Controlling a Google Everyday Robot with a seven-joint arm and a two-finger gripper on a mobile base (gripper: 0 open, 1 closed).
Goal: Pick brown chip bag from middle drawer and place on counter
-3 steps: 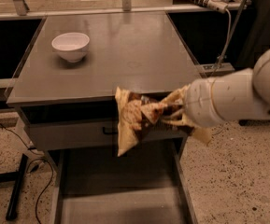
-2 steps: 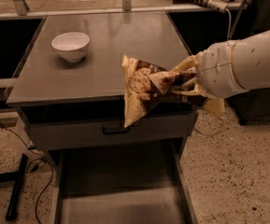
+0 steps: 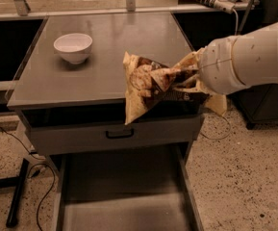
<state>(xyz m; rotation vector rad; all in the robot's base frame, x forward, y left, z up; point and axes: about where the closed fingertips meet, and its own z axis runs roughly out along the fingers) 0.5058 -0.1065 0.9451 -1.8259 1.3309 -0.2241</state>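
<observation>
Now the brown chip bag (image 3: 145,88) hangs clear of the middle drawer (image 3: 124,196), which is shut and well below the gripper (image 3: 185,81). The gripper is clamped on the bag's crumpled right end. Over the last second the bag came up from level with the closed drawer front (image 3: 120,134) to bench (image 3: 129,37) height, with little further rise in the last fraction. Its upper part now shows against the bench's front-right corner, and its lower tip dangles below the gripper, in front of the bench edge. Judgement: pick is complete; what remains is to carry the bag inward over the bench and release. The white bowl (image 3: 73,47) stands well apart from the gripper, far across the bench, so it should not interfere. Hidden or unclear: the fingers are mostly buried in foil folds; the arm (image 3: 244,57) is cut off at the frame edge; the bottom drawer's near end is cropped; whether the bag is truly above the bench or short of it cannot be told from this single view.
</observation>
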